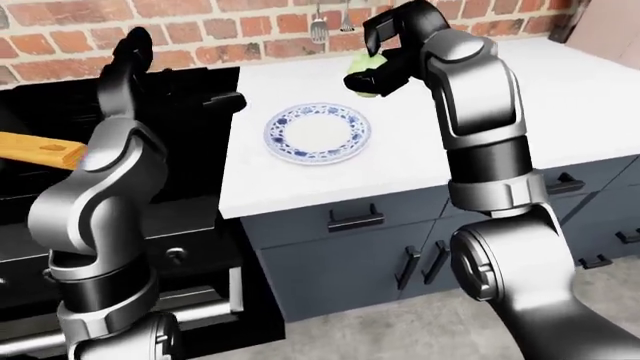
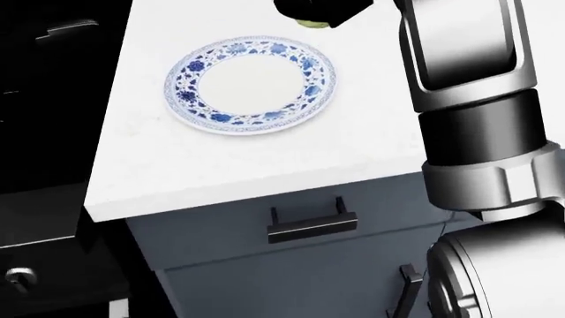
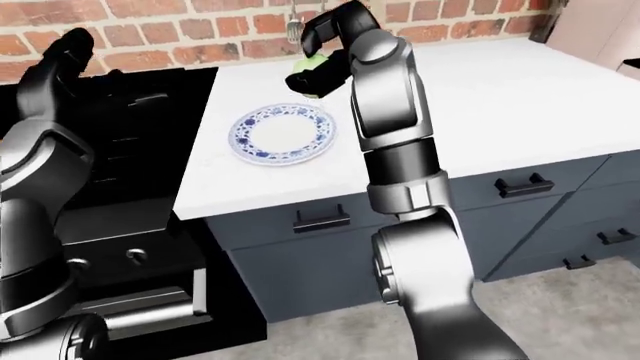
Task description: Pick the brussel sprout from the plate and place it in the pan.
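You are looking down over both arms at a white counter (image 1: 520,112) set against a red brick wall (image 1: 230,30), with a black stove (image 1: 190,127) to the left of it in the eye views. Your right robot hand (image 1: 378,64) is hanging raised above the counter, up and to the right of the blue-and-white plate (image 1: 317,133), and its dark fingers are closing round the pale green brussel sprout (image 1: 360,66) — the sprout is off the plate and in the air, partly hidden by the fingers. The plate itself is lying bare on the counter near its left edge. Your left robot hand (image 1: 132,49) is standing raised over the stove near the brick wall, holding nothing; how far its fingers are spread is too dark to tell. At the far left of the left-eye view a wooden handle (image 1: 40,150) is poking in over the stove, most likely the pan's, though the pan body is not showing. By the look of it you are in the carrying step: the pick is done and the placing is not. The next move is calling for a leftward sweep of the right arm across the plate and onto the stove side — and probably a turn of the body, so the pan is coming into view before you let go.
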Controlling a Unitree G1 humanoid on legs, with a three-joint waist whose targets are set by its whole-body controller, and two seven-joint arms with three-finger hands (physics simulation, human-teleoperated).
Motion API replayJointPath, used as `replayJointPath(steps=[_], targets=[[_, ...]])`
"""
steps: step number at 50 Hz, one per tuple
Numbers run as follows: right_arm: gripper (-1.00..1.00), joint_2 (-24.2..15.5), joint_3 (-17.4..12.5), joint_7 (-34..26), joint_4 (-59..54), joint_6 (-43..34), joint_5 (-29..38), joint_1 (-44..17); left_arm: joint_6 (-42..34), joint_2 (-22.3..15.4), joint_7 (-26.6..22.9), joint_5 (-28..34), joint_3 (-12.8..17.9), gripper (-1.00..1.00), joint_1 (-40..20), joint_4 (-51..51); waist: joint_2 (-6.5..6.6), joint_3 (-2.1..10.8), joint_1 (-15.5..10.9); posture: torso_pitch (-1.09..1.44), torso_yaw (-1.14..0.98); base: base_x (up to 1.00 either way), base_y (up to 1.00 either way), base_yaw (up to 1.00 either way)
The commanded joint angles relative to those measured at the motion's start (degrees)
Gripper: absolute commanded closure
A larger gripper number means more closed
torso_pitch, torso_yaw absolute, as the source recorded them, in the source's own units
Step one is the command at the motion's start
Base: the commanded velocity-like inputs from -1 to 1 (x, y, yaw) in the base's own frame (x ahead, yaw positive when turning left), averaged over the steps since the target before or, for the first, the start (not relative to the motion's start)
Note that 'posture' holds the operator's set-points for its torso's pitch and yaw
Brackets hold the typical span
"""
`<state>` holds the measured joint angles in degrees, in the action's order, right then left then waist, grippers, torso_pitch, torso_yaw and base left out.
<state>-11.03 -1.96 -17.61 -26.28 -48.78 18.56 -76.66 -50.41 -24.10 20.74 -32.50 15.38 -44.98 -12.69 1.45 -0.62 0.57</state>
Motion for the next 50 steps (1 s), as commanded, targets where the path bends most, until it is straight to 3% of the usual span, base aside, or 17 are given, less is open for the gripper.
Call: replayJointPath(steps=[1, 4, 5, 6, 7, 9, 14, 21, 23, 25, 26, 29, 35, 38, 40, 43, 50], targets=[[1.00, 0.03, 0.21, 0.07, 2.84, 1.93, 0.02, -3.05, 1.93, -1.52, 0.79, 0.27, 1.74, -1.00, -1.83, -1.74, 0.09, 1.69, -0.50, 0.00, 0.00, 0.00, 0.24, 0.00], [1.00, 0.01, 0.38, -0.29, 3.38, 1.27, 0.31, -3.64, 1.57, -1.77, 1.31, -0.26, 1.82, -1.00, -2.25, -2.02, 3.77, 0.77, 0.06, 0.00, 0.00, 0.00, 0.25, 0.00], [1.00, -0.02, 0.36, -0.35, 3.28, 1.37, 0.38, -3.78, 1.46, -1.82, 1.41, -0.44, 1.77, -1.00, -2.29, -2.20, 4.54, 1.57, 0.68, 0.00, 0.00, 0.00, 0.25, 0.00], [1.00, -0.01, 0.34, -0.13, 3.22, 1.45, 0.56, -3.80, 1.43, -1.84, 1.48, -0.52, 1.68, -1.00, -2.28, -2.23, 4.03, 0.57, -0.06, 0.00, 0.00, 0.00, 0.25, 0.00], [1.00, 0.15, 0.29, -0.17, 3.46, 1.44, 0.52, -3.66, 1.68, -1.84, 1.39, -0.46, 1.53, -1.00, -2.19, -2.06, 4.74, 0.09, 0.39, 0.00, 0.00, 0.00, 0.25, 0.00], [1.00, 0.09, 0.50, -0.38, 3.40, 1.71, 0.71, -3.40, 2.06, -1.82, 1.22, -0.36, 1.41, -1.00, -2.01, -1.82, 3.27, 0.55, -0.30, 0.00, 0.00, 0.00, 0.12, 0.13], [1.00, 0.14, 0.57, -0.72, 3.42, 1.64, 1.16, -3.51, 1.57, -1.89, 1.42, -0.56, 1.47, -1.00, -2.03, -2.29, 2.91, 0.65, -0.14, 0.00, 0.00, 0.00, 0.00, 0.25], [1.00, 0.42, 0.55, -0.86, 3.42, 1.98, 1.68, -3.25, 1.67, -2.00, 1.34, -0.54, 1.47, -1.00, -1.92, -2.28, -0.12, 0.56, -0.18, 0.00, 0.00, 0.00, 0.00, 0.29], [1.00, 0.50, 0.45, -0.71, 3.40, 2.16, 1.72, -3.06, 1.76, -2.01, 1.27, -0.51, 1.45, -1.00, -1.94, -2.21, -1.54, 0.37, -0.32, 0.00, 0.00, 0.00, 0.00, 0.32], [1.00, 0.54, 0.38, -0.63, 3.72, 2.21, 1.71, -2.58, 1.90, -2.01, 1.19, -0.42, 1.40, -1.00, -1.94, -2.03, -4.58, 0.76, -0.45, 0.00, 0.00, 0.00, 0.00, 0.31], [1.00, 0.54, 0.33, -0.55, 3.80, 2.27, 1.71, -2.36, 1.75, -2.02, 1.22, -0.47, 1.41, -1.00, -1.95, -2.18, -3.03, 0.45, -0.45, 0.00, 0.00, 0.00, 0.00, 0.32], [1.00, 0.75, 0.33, -0.33, 4.00, 2.50, 1.60, -1.75, 2.05, -1.95, 1.07, -0.28, 1.32, -1.00, -1.87, -1.95, -3.28, 0.43, -0.80, 0.00, 0.00, 0.00, 0.00, 0.31], [1.00, 0.67, 0.25, -0.12, 2.78, 3.16, 1.27, -2.37, 2.38, -1.86, 0.84, 0.08, 1.18, -1.00, -1.94, -1.51, -0.51, -0.08, -0.92, 0.00, 0.00, 0.00, 0.00, 0.31], [1.00, 0.64, 0.33, -0.16, 2.95, 3.10, 1.24, -2.09, 2.43, -1.79, 0.77, 0.18, 1.21, -1.00, -1.89, -1.49, 1.96, 0.00, -0.43, 0.00, 0.00, 0.00, 0.00, 0.31], [1.00, 0.61, 0.31, -0.17, 2.98, 2.98, 1.23, -2.29, 2.26, -1.76, 0.84, 0.13, 1.27, -1.00, -1.93, -1.65, 5.00, 0.66, 0.04, 0.00, 0.00, 0.00, 0.00, 0.31], [1.00, 0.59, 0.32, -0.18, 3.17, 3.02, 1.24, -2.08, 2.10, -1.81, 0.85, 0.01, 1.37, -1.00, -1.91, -1.82, 4.68, 0.35, 0.08, 0.00, 0.00, 0.00, 0.00, 0.31], [1.00, 0.74, -0.07, -0.07, 3.93, 2.17, 0.82, -1.97, 2.11, -1.66, 0.90, 0.01, 1.25, -1.00, -1.77, -1.94, 0.63, -0.10, -0.20, 0.00, 0.00, 0.00, 0.03, 0.22]])
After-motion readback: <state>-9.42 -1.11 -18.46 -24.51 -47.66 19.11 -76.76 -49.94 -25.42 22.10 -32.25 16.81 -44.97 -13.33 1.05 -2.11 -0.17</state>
